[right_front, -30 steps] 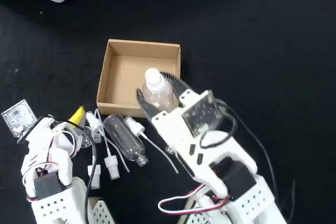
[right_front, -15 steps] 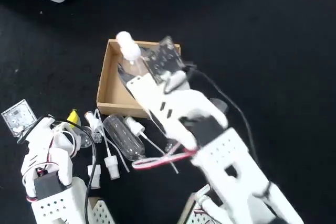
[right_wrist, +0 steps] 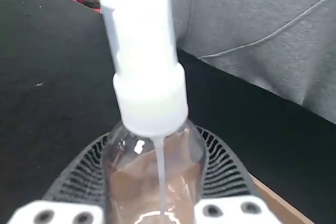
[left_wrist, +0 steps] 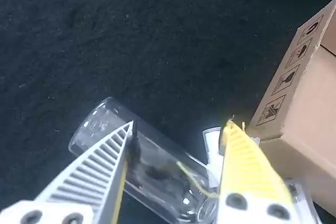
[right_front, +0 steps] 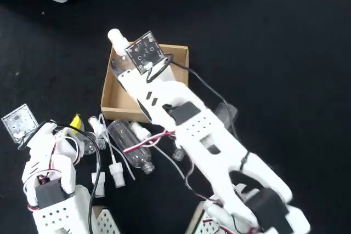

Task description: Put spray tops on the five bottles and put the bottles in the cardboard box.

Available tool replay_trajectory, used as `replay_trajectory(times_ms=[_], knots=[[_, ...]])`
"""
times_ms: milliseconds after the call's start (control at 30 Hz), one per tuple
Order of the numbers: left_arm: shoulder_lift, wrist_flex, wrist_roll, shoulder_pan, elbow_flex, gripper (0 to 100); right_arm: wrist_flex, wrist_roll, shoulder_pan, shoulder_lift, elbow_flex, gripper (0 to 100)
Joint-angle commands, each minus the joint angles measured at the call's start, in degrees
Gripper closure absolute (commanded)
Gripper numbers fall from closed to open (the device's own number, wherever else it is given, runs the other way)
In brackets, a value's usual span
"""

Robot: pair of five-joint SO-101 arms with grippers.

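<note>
Capped bottle [right_front: 116,39] held at the cardboard box's [right_front: 178,53] upper-left corner.
In the high view the right gripper [right_front: 123,63] clasps it (spray top uppermost). At lower left, the left gripper [left_wrist: 179,129] straddles a lying bottle [left_wrist: 100,124]; whether it actually squeezes, I cannot tell.

Spray-topped clear bottle [right_wrist: 149,129] tilted above cardboard box's [right_front: 108,89] far corner; bare bottles [right_front: 130,146], loose spray tops [right_front: 117,171] beside box
</note>
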Motion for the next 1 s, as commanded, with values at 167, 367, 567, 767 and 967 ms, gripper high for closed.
replay_trajectory(times_ms=[167,367,567,767,967], knots=[[-0.44,-1.32,-0.62,0.04,-0.4,75,-16.44,0.18,2.64,10.07,-4.44,94.5],[-0.44,-1.32,-0.62,0.04,-0.4,75,-24.44,-1.76,4.84,20.97,-9.45,94.5],[-0.44,-1.32,-0.62,0.04,-0.4,75,-26.37,-9.58,5.8,31.78,-18.42,94.5],[-0.44,-1.23,-0.62,0.04,-0.4,76,-26.37,-9.49,5.45,41.36,-26.07,94.8],[-0.44,-1.05,-2.99,0.04,-0.31,76,-26.46,-9.76,5.54,49.89,-32.75,94.9]])
